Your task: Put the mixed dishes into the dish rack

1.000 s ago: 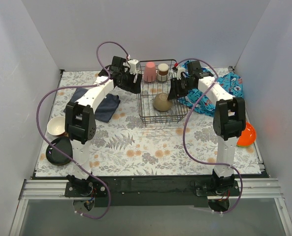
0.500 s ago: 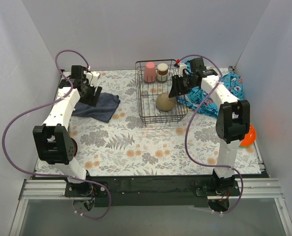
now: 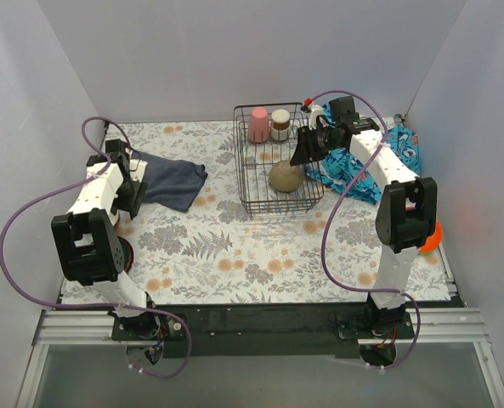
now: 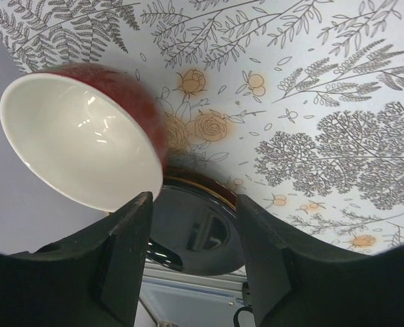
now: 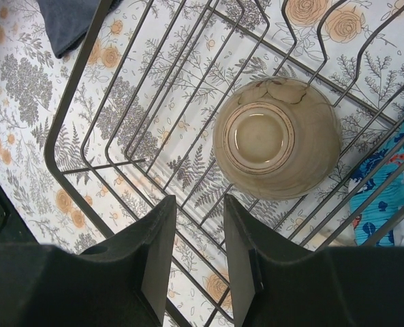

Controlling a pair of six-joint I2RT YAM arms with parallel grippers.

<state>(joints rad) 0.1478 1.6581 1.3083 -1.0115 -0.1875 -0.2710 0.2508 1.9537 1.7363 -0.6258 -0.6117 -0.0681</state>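
The black wire dish rack (image 3: 273, 212) stands at the back middle. It holds a pink cup (image 3: 259, 124), a white cup (image 3: 280, 124) with a brown band and an upturned tan bowl (image 3: 285, 177). My right gripper (image 3: 301, 158) hovers open and empty over the rack's right side; in the right wrist view the tan bowl (image 5: 276, 136) lies just beyond the gripper (image 5: 199, 204), inside the rack (image 5: 72, 88). My left gripper (image 3: 131, 202) is at the far left, open and empty. In the left wrist view the gripper (image 4: 191, 201) hangs over a dark plate (image 4: 195, 231), beside a dark red bowl (image 4: 86, 146) with a white inside.
A dark navy cloth (image 3: 175, 180) lies left of the rack. A blue patterned cloth (image 3: 400, 149) lies to its right. An orange plate (image 3: 432, 234) shows behind the right arm near the right wall. White walls close in three sides.
My left arm has swung from the rack's left rim out to the far left edge, and now points down over the bowl and plate. The right arm has hardly moved.
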